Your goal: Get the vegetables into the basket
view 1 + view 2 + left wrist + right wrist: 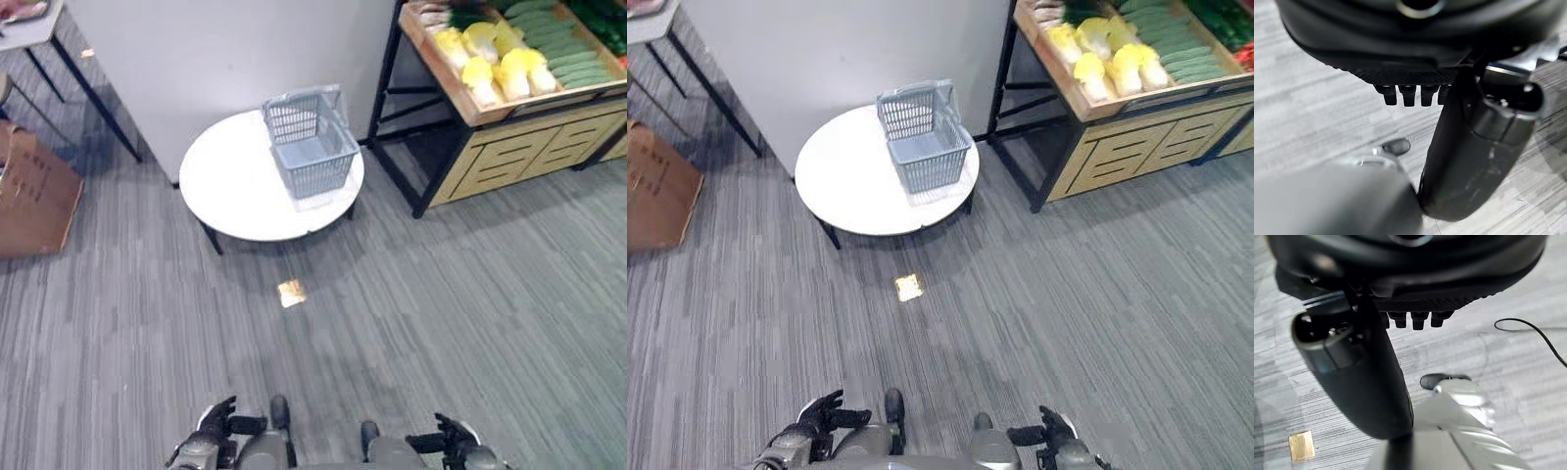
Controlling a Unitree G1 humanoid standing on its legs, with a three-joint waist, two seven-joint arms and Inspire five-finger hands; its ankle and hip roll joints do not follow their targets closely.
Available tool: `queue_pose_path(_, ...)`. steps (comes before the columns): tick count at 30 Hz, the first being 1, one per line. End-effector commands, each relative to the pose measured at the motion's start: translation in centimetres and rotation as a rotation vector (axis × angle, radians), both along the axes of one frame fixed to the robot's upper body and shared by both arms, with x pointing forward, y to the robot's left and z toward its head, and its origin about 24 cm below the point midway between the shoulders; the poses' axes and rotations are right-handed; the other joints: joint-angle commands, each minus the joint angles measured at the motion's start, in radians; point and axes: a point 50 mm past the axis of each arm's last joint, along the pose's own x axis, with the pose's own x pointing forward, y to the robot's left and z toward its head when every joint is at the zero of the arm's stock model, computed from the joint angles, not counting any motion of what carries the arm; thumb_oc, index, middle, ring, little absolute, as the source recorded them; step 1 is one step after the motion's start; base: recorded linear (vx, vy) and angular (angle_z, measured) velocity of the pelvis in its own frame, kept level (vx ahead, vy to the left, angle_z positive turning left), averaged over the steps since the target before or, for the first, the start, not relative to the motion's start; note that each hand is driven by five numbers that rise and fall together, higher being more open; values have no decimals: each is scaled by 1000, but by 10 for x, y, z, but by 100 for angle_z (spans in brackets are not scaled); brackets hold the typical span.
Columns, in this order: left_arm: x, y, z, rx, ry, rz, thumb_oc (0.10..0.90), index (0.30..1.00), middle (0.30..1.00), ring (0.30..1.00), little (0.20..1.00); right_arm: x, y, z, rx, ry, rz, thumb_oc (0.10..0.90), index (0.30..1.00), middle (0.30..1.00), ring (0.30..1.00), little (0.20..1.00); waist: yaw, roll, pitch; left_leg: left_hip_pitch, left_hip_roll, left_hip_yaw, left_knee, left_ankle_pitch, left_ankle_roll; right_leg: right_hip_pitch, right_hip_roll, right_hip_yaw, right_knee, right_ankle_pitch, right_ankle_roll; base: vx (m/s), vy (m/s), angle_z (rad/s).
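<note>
Vegetables sit on the wooden produce stand at far right: pale yellow-white napa cabbages in a cluster, long green cucumbers stacked just beside them toward the stand's right end, their long axes running roughly across the stand; darker greens at the far corner, too small to name.

Grey plastic basket stands upright and empty on the round white bench, toward its right rim, handle folded back toward the wall; basket and stand are near each other, with open floor between them.

Grey wall panel rises behind the bench; a brown cardboard box rests on the carpet at left; a small yellowish floor marker lies on the carpet in front of the bench.

Left hand and right hand hang low at the near edge, well apart from bench and stand; both hold nothing, fingers straight and relaxed, thumbs out, as the wrist views show.

Judgement: task not yet begun; vegetables lie ahead and to the right, so the right hand is the nearer; robot likely must step forward before any reach.
</note>
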Motion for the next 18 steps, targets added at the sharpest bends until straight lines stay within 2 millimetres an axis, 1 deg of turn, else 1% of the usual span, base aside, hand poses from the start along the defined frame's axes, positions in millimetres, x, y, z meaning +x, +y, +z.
queue_pose_path(1, -23, 10, -3, 36, 57, -19, 900, 1000, 1000, 1000, 1000, 10, 3, 2, 1, -25, 54, 900, 1000, 1000, 1000, 1000, 18, -31, -27, -155, 21, -46, 96, 39, 14, 46, -33, 5, 55, 146, 63, 177, 258, -21)
queue_pose_path(3, -21, 14, -2, 47, 52, -17, 900, 1000, 1000, 1000, 1000, 15, 6, 3, 5, -36, 64, 900, 1000, 1000, 1000, 1000, 21, -30, -22, -132, 11, -40, 86, 22, 29, 8, -41, -26, 125, 195, 59, 131, 197, -5)
queue_pose_path(5, -20, 16, -1, 49, 51, -13, 900, 1000, 1000, 1000, 1000, 20, 8, 4, 6, -53, 76, 900, 1000, 1000, 1000, 1000, 24, -21, -15, -103, 5, -34, 80, 8, 46, -25, -42, -70, 216, 229, 49, 142, 212, -5)
queue_pose_path(7, -22, 16, -2, 44, 59, -7, 900, 1000, 1000, 1000, 1000, 23, 9, 5, 7, -67, 83, 900, 1000, 1000, 1000, 1000, 25, -10, -8, -59, -6, -30, 75, -18, 64, -55, -53, -132, 296, 234, 39, 186, 213, -3)
queue_pose_path(8, -23, 16, -2, 43, 60, 0, 900, 1000, 1000, 1000, 1000, 26, 9, 6, 6, -77, 86, 900, 1000, 1000, 1000, 1000, 24, -7, -6, -33, -9, -26, 67, -28, 69, -81, -60, -158, 307, 227, 34, 140, 123, -10)
queue_pose_path(9, -23, 16, -2, 43, 60, 0, 900, 1000, 1000, 1000, 1000, 26, 9, 6, 6, -77, 86, 900, 1000, 1000, 1000, 1000, 22, -9, -3, -30, -10, -26, 66, -29, 69, -79, -62, -159, 310, 224, 34, 336, 121, -10)
queue_pose_path(10, -25, 16, -3, 34, 67, 14, 900, 1000, 1000, 1000, 1000, 29, 8, 7, 5, -90, 88, 900, 1000, 1000, 1000, 1000, 11, -4, 3, 33, -15, -31, 46, -58, 65, -157, -59, -219, 246, 174, 19, 264, 61, -15)
queue_pose_path(11, -25, 16, -3, 34, 67, 14, 900, 1000, 1000, 1000, 1000, 29, 8, 7, 5, -90, 88, 900, 1000, 1000, 1000, 1000, 9, -4, 7, 38, -15, -33, 46, -60, 64, -151, -60, -222, 248, 170, 18, 364, 38, -21)
queue_pose_path(12, -25, 15, -3, 30, 70, 14, 900, 1000, 1000, 1000, 1000, 31, 8, 8, 6, -96, 86, 900, 1000, 1000, 1000, 1000, 3, -8, 11, 51, -19, -38, 47, -72, 59, -173, -60, -231, 195, 168, 21, 208, -57, -16)
queue_pose_path(14, -26, 13, -4, 23, 74, 14, 900, 1000, 1000, 1000, 1000, 34, 8, 9, 4, -105, 82, 900, 1000, 1000, 1000, 1000, -11, -18, 25, 91, -22, -52, 55, -105, 48, -191, -77, -245, 79, 194, 38, 317, -115, 9)
queue_pose_path(16, -26, 11, -4, 23, 78, -3, 900, 1000, 1000, 1000, 1000, 38, 8, 9, 4, -110, 96, 900, 1000, 1000, 1000, 1000, -26, -29, 31, 126, -21, -66, 60, -133, 28, -235, -104, -244, -52, 247, 65, 370, -169, 15)
queue_pose_path(17, -27, 10, -5, 21, 82, -10, 900, 1000, 1000, 1000, 1000, 37, 8, 9, 3, -107, 101, 900, 1000, 1000, 1000, 1000, -31, -25, 34, 143, -14, -80, 70, -150, 20, -230, -103, -234, -82, 261, 74, 265, -115, 17)
queue_pose_path(18, -27, 10, -5, 21, 82, -10, 900, 1000, 1000, 1000, 1000, 37, 8, 9, 3, -107, 101, 900, 1000, 1000, 1000, 1000, -32, -25, 35, 144, -14, -80, 70, -150, 20, -229, -103, -234, -82, 261, 74, 264, -119, 27)
